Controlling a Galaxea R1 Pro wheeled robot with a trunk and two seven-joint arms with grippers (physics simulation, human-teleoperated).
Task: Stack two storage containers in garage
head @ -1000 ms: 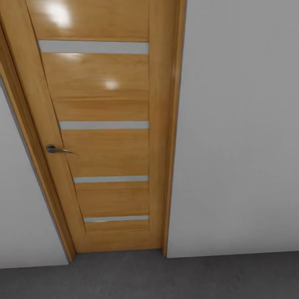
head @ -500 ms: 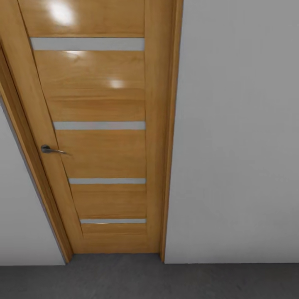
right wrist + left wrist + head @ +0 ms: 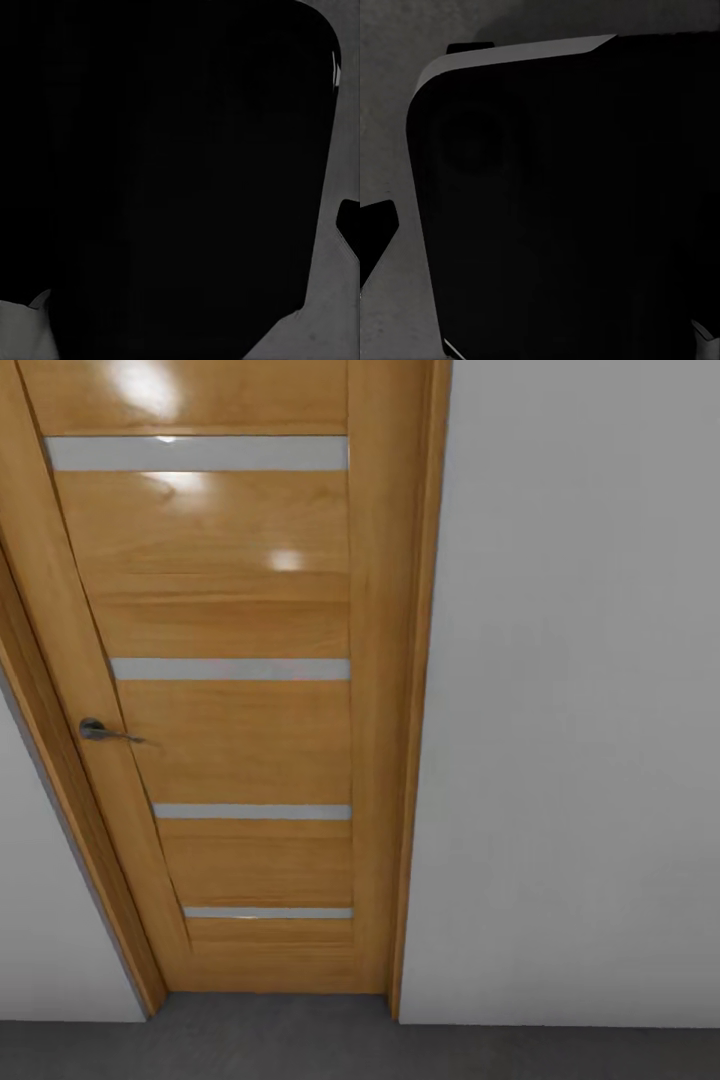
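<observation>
A pale grey wall (image 3: 580, 710) fills the right; a glossy wooden door (image 3: 230, 700) with glass strips (image 3: 230, 669) and metal handle (image 3: 100, 732) stands left, above the dark concrete floor (image 3: 400, 1052). Claw states cannot be told; a black shape blocks both wrist views.

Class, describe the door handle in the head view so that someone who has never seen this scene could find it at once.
Start at the wooden door, set in a pale grey wall above the dark grey floor. On the door's left edge, between its second and third glass strips, sits the door handle. It is a small dark metal lever, the one fitting on the glossy wood.
</observation>
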